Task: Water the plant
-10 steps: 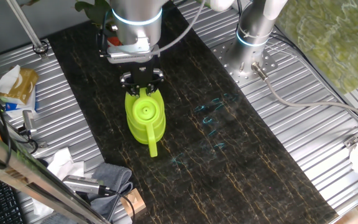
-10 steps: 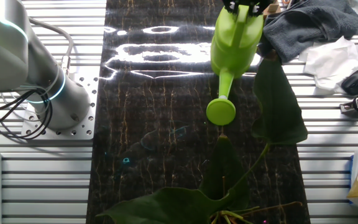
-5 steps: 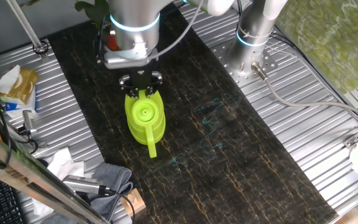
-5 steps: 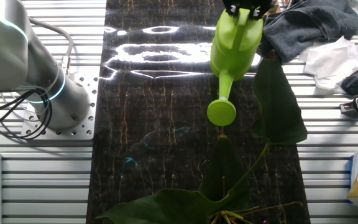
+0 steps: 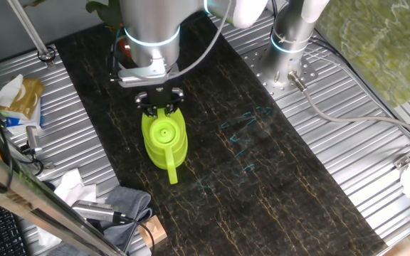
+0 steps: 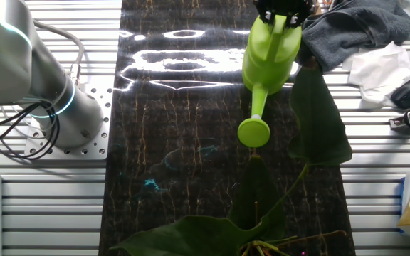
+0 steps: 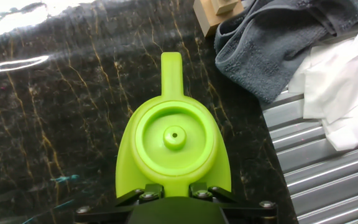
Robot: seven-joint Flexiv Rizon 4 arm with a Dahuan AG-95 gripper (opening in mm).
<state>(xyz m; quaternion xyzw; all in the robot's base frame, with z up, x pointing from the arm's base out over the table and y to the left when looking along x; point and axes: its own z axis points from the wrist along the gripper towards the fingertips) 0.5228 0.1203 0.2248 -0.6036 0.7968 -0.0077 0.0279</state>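
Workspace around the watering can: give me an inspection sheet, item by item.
Surface: dark marbled mat over a ribbed metal table; glare patches in the other fixed view.
Job's things: lime-green watering can held at its handle; its spout rose points toward the plant, whose broad dark leaves show; pot mostly hidden.
Clutter: grey towel, white paper, wooden block, yellow packet.
Grippers: gripper shut on the can's handle.
Cables: grey cable runs from the arm base across the table.
Surroundings: metal post at the table's edge.
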